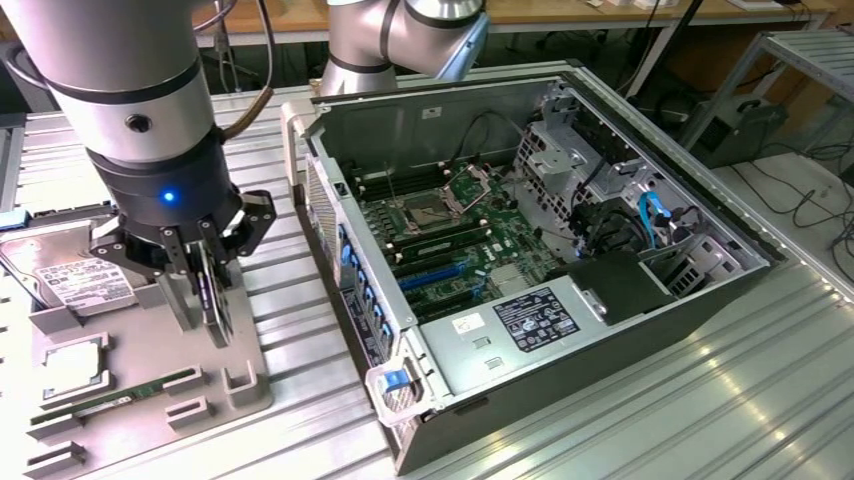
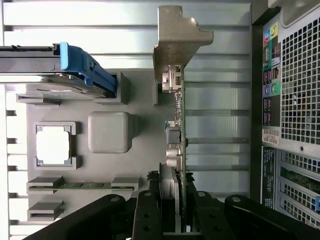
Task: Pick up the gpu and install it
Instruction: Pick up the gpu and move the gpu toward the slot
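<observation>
My gripper [image 2: 175, 200] pinches the gpu card [image 2: 181, 125] edge-on at the grey tray [image 1: 147, 345], likely keeping its lower edge free for slotting.

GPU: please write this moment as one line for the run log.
gripper: shut on gpu | gpu: on edge, over parts tray | lifted: cannot tell | computer case: open, gpu not installed

gpu [image 2: 180, 125]: thin dark card with a silver end bracket
pose: standing on edge
place: clamped in the pincer [image 2: 175, 200], bracket end jutting beyond it
</observation>
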